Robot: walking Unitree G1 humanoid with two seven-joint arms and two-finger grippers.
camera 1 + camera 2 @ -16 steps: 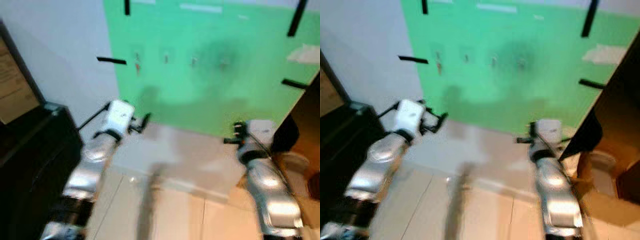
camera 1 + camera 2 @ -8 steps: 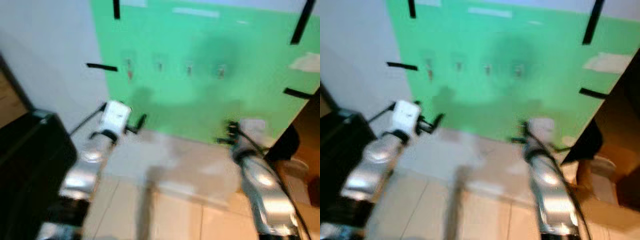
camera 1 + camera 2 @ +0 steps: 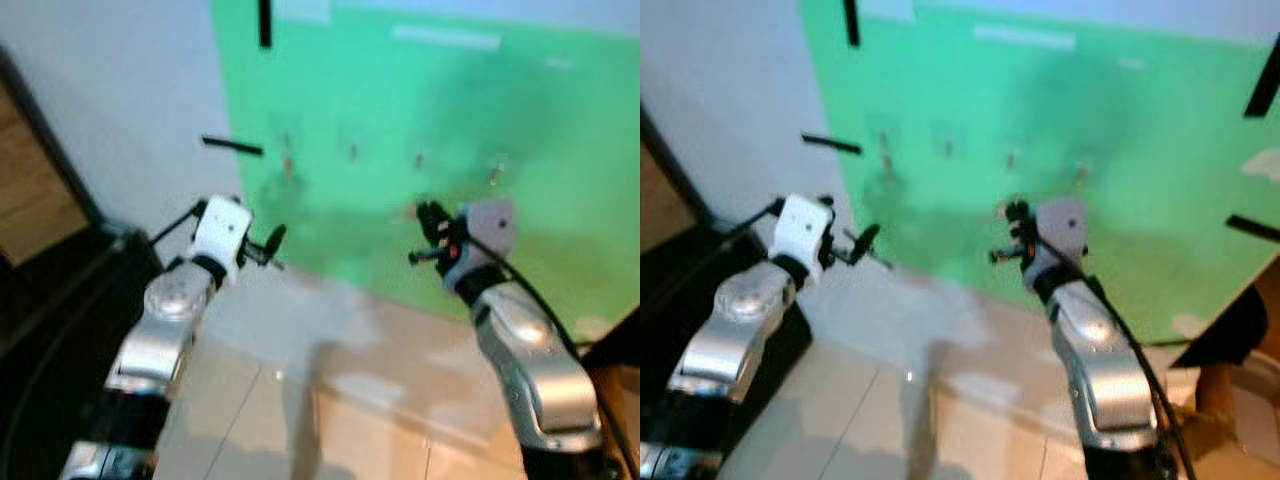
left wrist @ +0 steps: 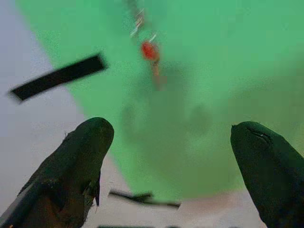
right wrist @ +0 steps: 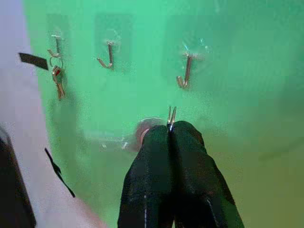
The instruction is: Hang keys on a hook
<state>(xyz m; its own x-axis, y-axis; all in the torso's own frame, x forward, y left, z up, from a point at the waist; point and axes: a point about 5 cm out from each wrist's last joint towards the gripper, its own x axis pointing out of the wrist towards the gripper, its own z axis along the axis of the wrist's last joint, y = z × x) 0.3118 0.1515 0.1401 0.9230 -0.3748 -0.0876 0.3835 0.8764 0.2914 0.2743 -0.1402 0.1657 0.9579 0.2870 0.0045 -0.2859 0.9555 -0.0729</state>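
A green board (image 3: 1120, 140) on the wall carries a row of hooks (image 5: 185, 71). The right gripper (image 5: 170, 130) is raised close before the board, below the hooks, its fingers clenched on a thin metal ring (image 5: 170, 115) of the keys; the keys themselves are hidden behind the fingers. Another key set with a red tag (image 5: 57, 78) hangs on the endmost hook. The left gripper (image 4: 173, 156) is held near that end of the board, fingers spread apart and holding nothing. Black tape strips (image 3: 232, 146) mark the board's edge.
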